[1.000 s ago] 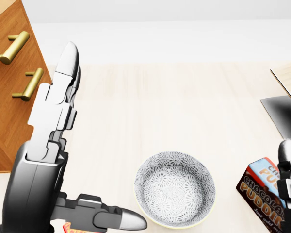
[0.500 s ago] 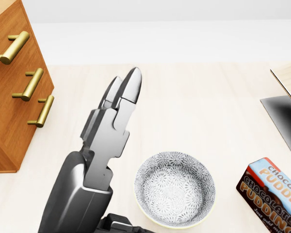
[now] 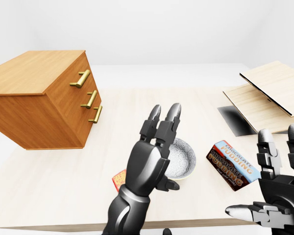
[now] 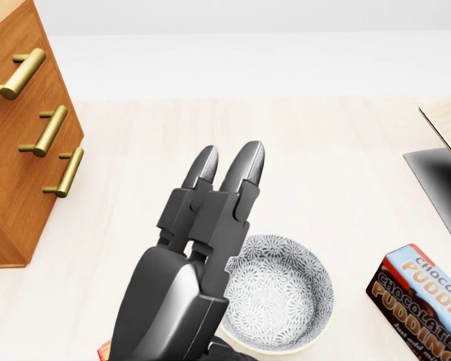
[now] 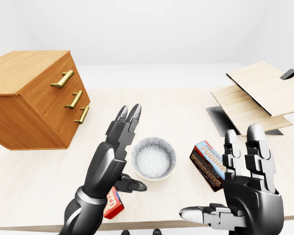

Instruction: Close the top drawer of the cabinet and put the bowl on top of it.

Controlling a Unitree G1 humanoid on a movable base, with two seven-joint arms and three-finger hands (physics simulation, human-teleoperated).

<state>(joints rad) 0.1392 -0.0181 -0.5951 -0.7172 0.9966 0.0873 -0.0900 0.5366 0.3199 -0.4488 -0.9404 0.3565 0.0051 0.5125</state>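
**On the table, awaiting a lift**

At the cabinet (image 3: 44,105), looks done already: top drawer (image 3: 80,78) flush with the two below (handles in line). Leaves only the bowl (image 5: 153,157), sitting on the table (image 5: 157,105) well apart from the cabinet, not yet lifted. Hovering just left of it with the left hand (image 5: 105,169), fingers (image 5: 135,113) straight and apart, thumb out, gripping nothing; rim contact impossible to tell. Right hand (image 5: 250,188) low right, splayed wide, empty.
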